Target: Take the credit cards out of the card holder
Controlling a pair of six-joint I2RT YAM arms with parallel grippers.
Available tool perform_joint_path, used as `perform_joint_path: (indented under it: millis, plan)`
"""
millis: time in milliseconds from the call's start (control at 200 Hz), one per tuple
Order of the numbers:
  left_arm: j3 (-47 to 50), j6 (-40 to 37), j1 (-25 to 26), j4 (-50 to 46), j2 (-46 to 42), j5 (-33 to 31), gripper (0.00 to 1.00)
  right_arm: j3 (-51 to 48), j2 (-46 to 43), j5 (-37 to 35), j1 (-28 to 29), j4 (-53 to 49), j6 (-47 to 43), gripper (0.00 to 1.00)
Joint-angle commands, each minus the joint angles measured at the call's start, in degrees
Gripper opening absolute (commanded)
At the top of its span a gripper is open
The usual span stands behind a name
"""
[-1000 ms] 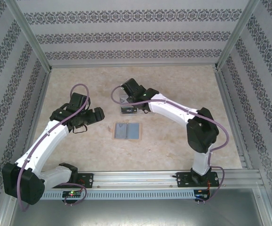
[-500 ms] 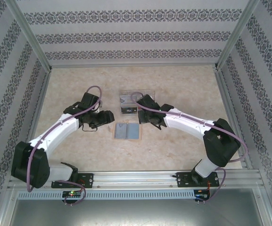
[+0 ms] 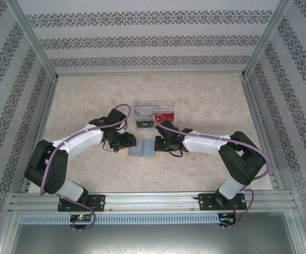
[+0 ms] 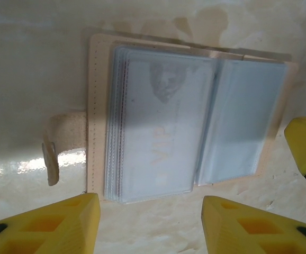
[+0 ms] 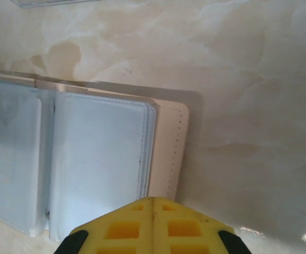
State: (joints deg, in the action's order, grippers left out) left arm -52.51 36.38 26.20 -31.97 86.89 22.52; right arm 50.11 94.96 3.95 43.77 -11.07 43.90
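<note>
Marbled table (image 3: 206,95) underneath, and both arms are folded in low over its middle, left gripper (image 3: 127,142) and right gripper (image 3: 161,144) facing each other. Beyond them both sits the clear tray (image 3: 154,114), a red card (image 3: 164,115) lying in it! Right between the two claws, the card holder (image 3: 143,147) lies flat and spread open, grey-blue sleeves up. From the wrist, the left gripper (image 4: 150,206) is released, yellow fingers (image 4: 52,225) spread with nothing between them, the holder (image 4: 97,106) just ahead of the tips. A VIP card (image 4: 158,143) shows through the sleeve. The right gripper (image 5: 153,202) is clenched on nothing, its tip at the holder's (image 5: 166,148) tan edge.
</note>
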Motion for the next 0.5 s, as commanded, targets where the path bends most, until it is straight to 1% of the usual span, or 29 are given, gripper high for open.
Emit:
perform_joint_path:
  millis: [0, 125, 495]
  plan:
    - [-1.68, -1.10, 0.92, 1.43, 0.96, 0.91, 0.53, -0.28, 1.35, 0.30, 0.53, 1.02, 1.65, 0.00]
    - [-1.81, -1.36, 1.36, 1.64, 1.97, 0.89, 0.52, -0.49, 1.74, -1.02, 0.55, -0.10, 1.70, 0.00]
    - [-2.66, -2.17, 1.82, 2.35, 4.98, 1.40, 0.51, -0.38, 2.40, -1.88, 0.57, -1.45, 1.45, 0.00]
